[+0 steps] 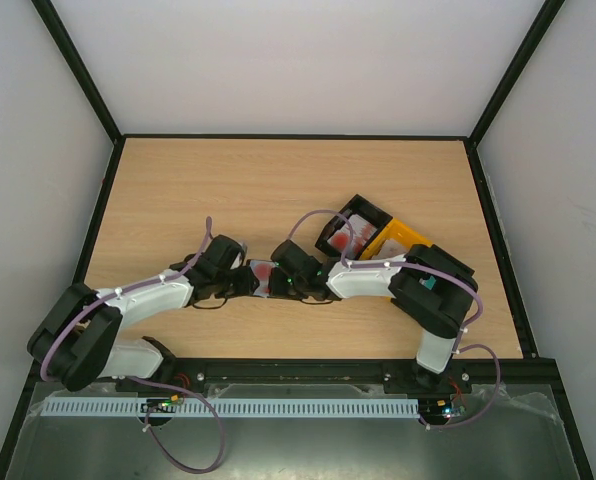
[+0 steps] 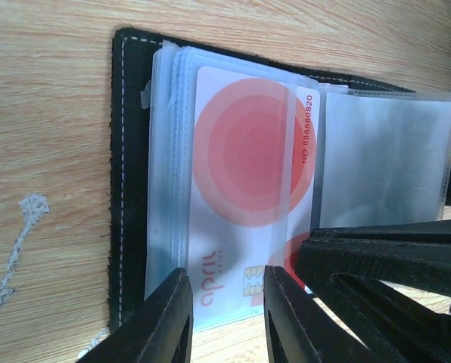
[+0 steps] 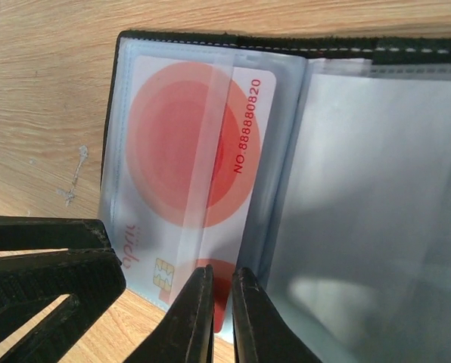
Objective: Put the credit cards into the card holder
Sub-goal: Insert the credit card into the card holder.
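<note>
The left gripper [image 2: 227, 274] stands partly open, its ribbed black fingers [image 2: 165, 321] straddling the chip end of a red-and-white card [image 2: 241, 159]. Just beside it, the right gripper [image 3: 224, 272] is drawn almost together over the same edge, with only a slit between its tips. I cannot tell whether it pinches anything. The thin card lies partly under a glossy clear sleeve [image 2: 384, 159] of the card holder [image 2: 127, 151], which is spread flat mid-desk, black with pale stitching. A pale scuff [image 2: 17, 242] marks the wood-grain desk [image 2: 51, 113]. Farther right sit a black bin [image 1: 363, 212] and a joined yellow bin [image 1: 398, 240], the black one holding red-patterned cards [image 1: 338, 238].
</note>
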Tool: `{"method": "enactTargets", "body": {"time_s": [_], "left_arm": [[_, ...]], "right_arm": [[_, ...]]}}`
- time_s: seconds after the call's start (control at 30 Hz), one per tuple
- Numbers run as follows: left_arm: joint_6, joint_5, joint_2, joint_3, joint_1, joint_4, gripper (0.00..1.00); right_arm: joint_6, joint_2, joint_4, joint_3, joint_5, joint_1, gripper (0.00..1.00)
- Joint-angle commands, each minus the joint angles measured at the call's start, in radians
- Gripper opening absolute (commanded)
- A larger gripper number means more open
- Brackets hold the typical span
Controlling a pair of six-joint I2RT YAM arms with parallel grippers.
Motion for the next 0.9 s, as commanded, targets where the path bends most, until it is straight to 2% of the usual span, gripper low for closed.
{"method": "enactTargets", "body": {"time_s": [0.0,0.2,0.33,0.67,0.73,0.87], "left_arm": [[-0.006,-0.017,-0.024,-0.008,0.006,-0.005,0.29],[-0.012,-0.096,-0.084,0.0,0.007,-0.037,0.33],[-0.017,-0.113,-0.09,-0.003,0.017,-0.041,0.35],[-0.019,-0.084,-0.077,-0.017,0.045,-0.029,0.35],[-0.017,-0.068,-0.075,-0.021,0.051,-0.02,0.35],[-0.007,-0.012,-0.056,-0.03,0.061,0.009,0.35]], "right_arm": [[-0.024,0.01,-0.038,0.039,0.033,0.012,0.1],[-0.045,-0.017,-0.121,0.07,0.115,0.019,0.33],[-0.069,0.024,-0.165,0.118,0.126,0.029,0.37],[-0.082,0.137,-0.338,0.248,0.247,0.063,0.37],[-0.078,0.142,-0.347,0.248,0.259,0.064,0.33],[-0.061,0.14,-0.342,0.231,0.267,0.066,0.17]]}}
